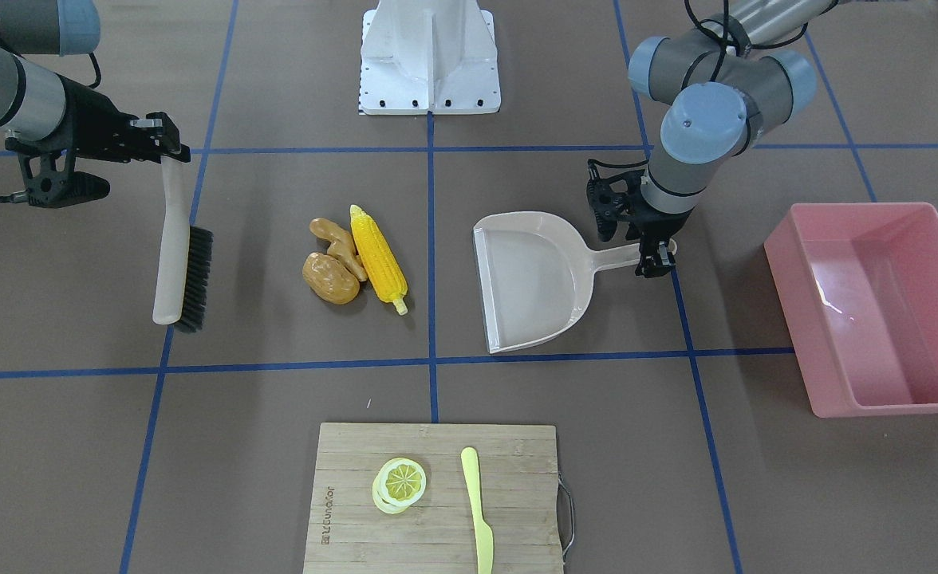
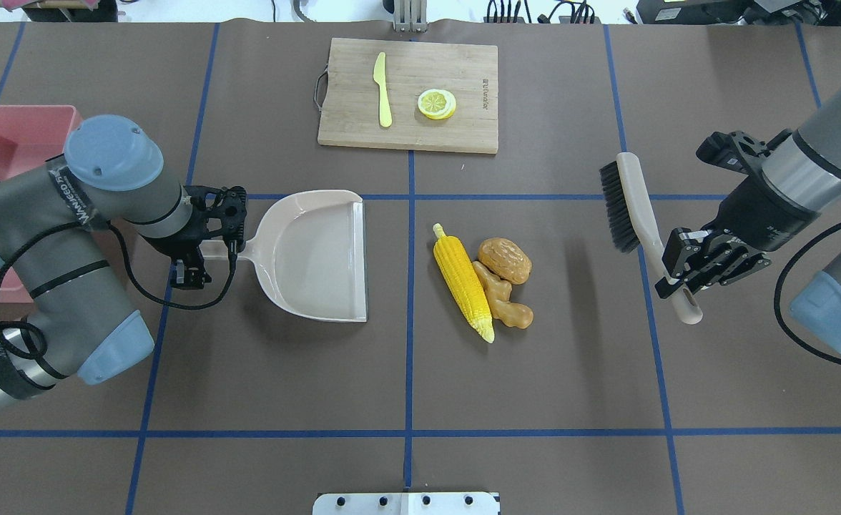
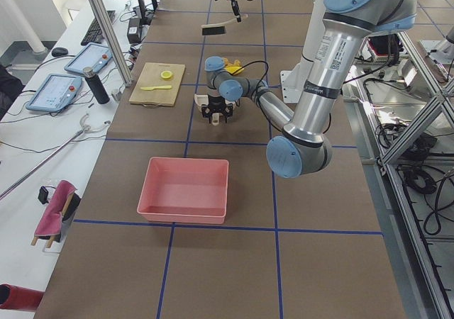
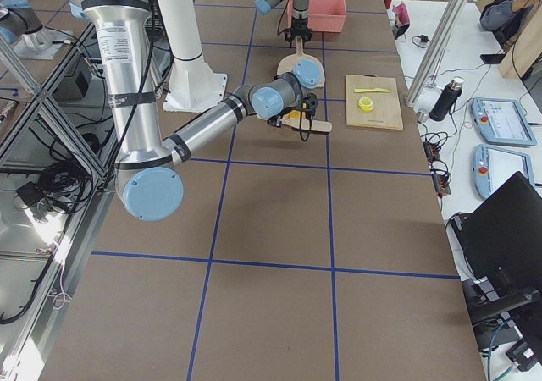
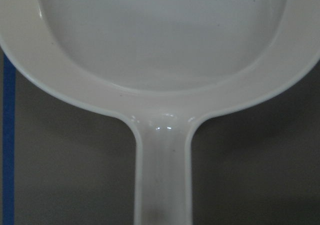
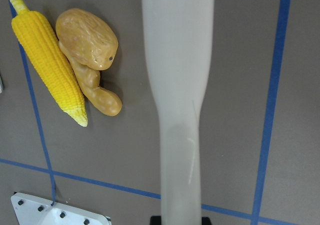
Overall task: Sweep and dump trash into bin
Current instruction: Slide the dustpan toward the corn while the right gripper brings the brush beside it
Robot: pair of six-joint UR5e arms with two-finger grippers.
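Note:
The trash lies together mid-table: a yellow corn cob (image 2: 463, 282), a brown potato (image 2: 505, 260) and a tan ginger root (image 2: 504, 300). A beige dustpan (image 2: 317, 254) lies flat to their left in the overhead view, its mouth facing them. My left gripper (image 2: 209, 250) is closing on the dustpan's handle (image 5: 162, 175). My right gripper (image 2: 678, 277) is shut on the handle of a beige brush (image 2: 631, 207) with black bristles, held to the right of the trash, bristles toward it. The pink bin (image 1: 876, 307) stands beyond the left arm, glossy inside, with nothing in it.
A wooden cutting board (image 2: 463, 129) at the table's far side carries a lemon slice (image 2: 436, 104) and a pale yellow knife (image 2: 382, 89). The robot's white base (image 1: 429, 56) sits at the near middle edge. Blue tape lines cross the brown table.

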